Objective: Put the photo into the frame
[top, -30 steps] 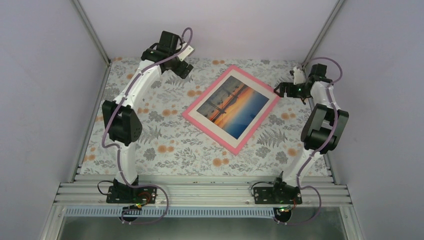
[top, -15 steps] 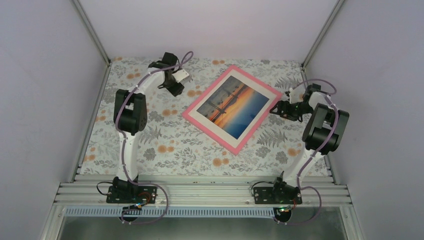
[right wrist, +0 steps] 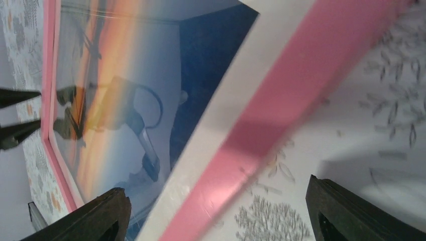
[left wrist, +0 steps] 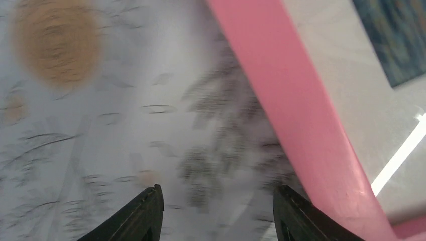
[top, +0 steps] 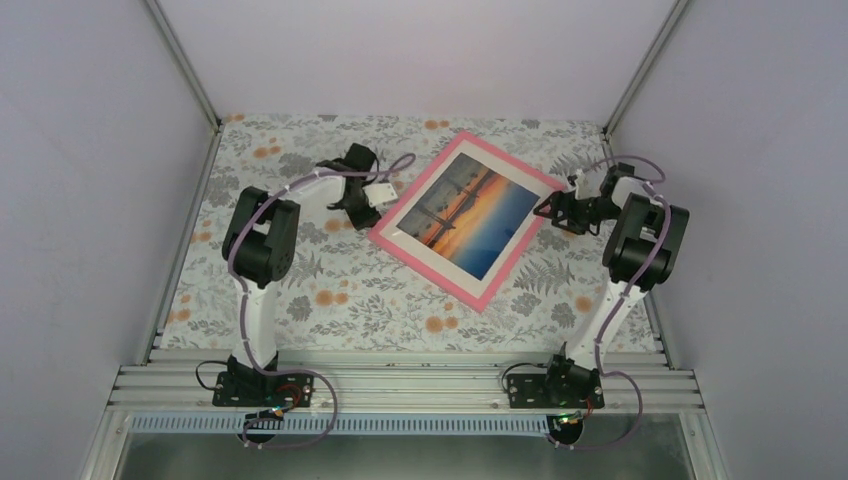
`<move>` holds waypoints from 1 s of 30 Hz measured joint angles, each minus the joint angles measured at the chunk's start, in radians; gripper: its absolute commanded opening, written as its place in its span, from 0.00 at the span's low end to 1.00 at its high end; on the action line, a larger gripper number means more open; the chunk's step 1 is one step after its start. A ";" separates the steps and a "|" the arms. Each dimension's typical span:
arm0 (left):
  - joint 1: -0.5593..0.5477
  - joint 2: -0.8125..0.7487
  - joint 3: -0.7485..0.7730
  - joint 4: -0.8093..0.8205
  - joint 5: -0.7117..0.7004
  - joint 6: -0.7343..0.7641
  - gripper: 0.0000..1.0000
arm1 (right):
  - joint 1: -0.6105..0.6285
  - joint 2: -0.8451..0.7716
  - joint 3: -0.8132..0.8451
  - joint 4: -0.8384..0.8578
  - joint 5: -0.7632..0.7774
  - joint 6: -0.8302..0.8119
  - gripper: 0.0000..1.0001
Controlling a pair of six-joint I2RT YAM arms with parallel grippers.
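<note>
Frame (top: 426,270) lies flat between left tool (left wrist: 218,193) and right tool (right wrist: 216,188), both open, at opposite edges.

The right gripper (right wrist: 218,213) has its dark fingers (right wrist: 95,216) spread wide across the pink frame (right wrist: 301,85). Left of it lie a white mat (right wrist: 248,68) and the glossy photo (right wrist: 108,75), which shows a reflected arm (right wrist: 138,118). Flowered cloth (right wrist: 382,115) lies right.
</note>
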 measured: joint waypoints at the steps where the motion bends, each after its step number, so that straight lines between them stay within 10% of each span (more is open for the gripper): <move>1: -0.016 -0.024 -0.038 0.019 0.000 0.016 0.56 | 0.005 0.014 0.019 0.000 -0.006 0.000 0.87; 21: -0.278 -0.292 -0.424 0.017 0.181 0.107 0.62 | 0.426 0.353 0.645 0.038 -0.014 -0.016 1.00; 30: -0.174 -0.390 -0.270 -0.058 0.325 0.116 0.64 | 0.228 0.109 0.532 -0.095 -0.013 -0.197 0.97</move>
